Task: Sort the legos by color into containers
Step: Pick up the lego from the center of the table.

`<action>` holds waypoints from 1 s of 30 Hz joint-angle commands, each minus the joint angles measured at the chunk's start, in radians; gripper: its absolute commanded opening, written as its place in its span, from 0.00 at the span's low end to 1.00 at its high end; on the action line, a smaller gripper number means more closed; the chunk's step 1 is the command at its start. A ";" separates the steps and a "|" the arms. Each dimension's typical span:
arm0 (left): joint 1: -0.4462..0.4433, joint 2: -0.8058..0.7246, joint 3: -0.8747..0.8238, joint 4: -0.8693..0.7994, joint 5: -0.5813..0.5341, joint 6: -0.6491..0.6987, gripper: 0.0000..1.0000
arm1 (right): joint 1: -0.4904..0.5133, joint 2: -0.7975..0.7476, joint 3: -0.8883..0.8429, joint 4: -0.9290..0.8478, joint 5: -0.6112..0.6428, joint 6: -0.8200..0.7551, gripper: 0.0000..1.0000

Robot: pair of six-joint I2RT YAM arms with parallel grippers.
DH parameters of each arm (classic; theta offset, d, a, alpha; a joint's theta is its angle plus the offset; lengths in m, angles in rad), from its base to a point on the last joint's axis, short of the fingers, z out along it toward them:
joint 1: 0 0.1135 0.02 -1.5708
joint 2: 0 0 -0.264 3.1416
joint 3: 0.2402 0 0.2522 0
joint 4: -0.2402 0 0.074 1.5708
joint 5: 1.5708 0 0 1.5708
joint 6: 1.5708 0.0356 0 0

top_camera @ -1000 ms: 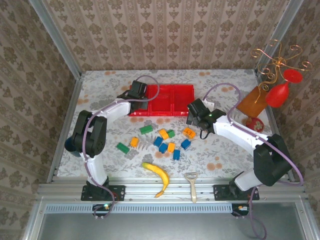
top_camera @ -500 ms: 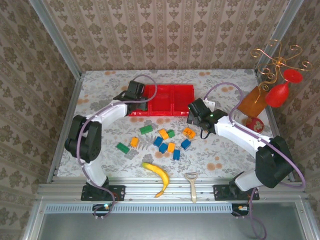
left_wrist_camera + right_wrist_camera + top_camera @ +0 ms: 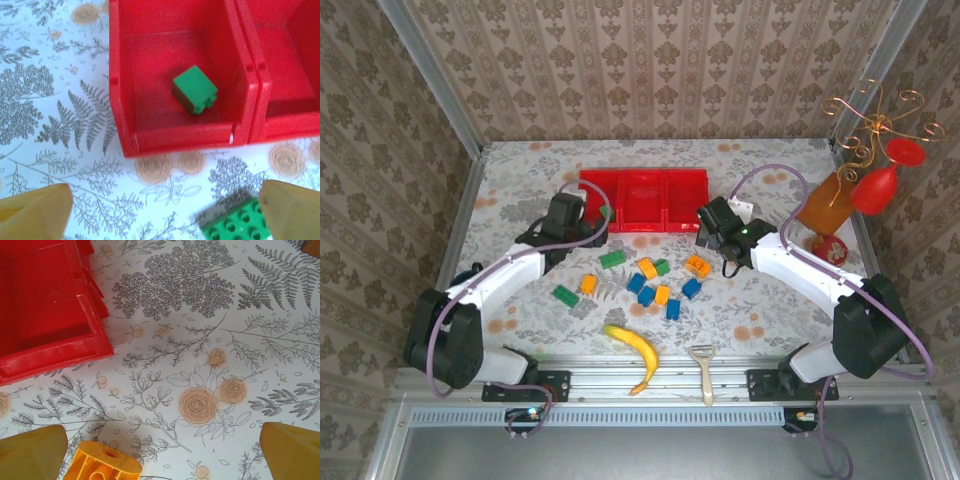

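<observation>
The red three-compartment tray [image 3: 645,200] stands at the back of the table. One green lego [image 3: 195,90] lies in its left compartment [image 3: 180,140]. My left gripper [image 3: 570,216] hovers just in front of that compartment, open and empty [image 3: 162,215], with another green lego [image 3: 237,225] on the cloth by its right finger. Loose legos lie mid-table: green [image 3: 612,259], orange [image 3: 647,267], blue [image 3: 636,283]. My right gripper [image 3: 712,224] is open [image 3: 160,455] beside the tray's right corner [image 3: 50,355], above an orange lego [image 3: 107,465].
A banana [image 3: 632,350] and a peeler [image 3: 703,365] lie near the front edge. A red goblet ornament [image 3: 875,185], an orange board [image 3: 825,200] and a small red fruit [image 3: 830,247] sit at the right.
My left gripper has opened, leaving the green lego in the left compartment, and the arm has drawn back toward the near side. The right arm has stayed put.
</observation>
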 commanded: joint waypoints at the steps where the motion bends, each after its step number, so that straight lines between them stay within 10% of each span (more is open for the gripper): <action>1: -0.022 -0.057 -0.060 0.038 0.032 0.009 1.00 | 0.006 -0.026 -0.008 -0.041 0.049 0.045 1.00; 30: -0.150 0.228 -0.025 0.027 0.088 0.115 0.91 | 0.006 -0.011 -0.007 -0.072 0.065 0.092 1.00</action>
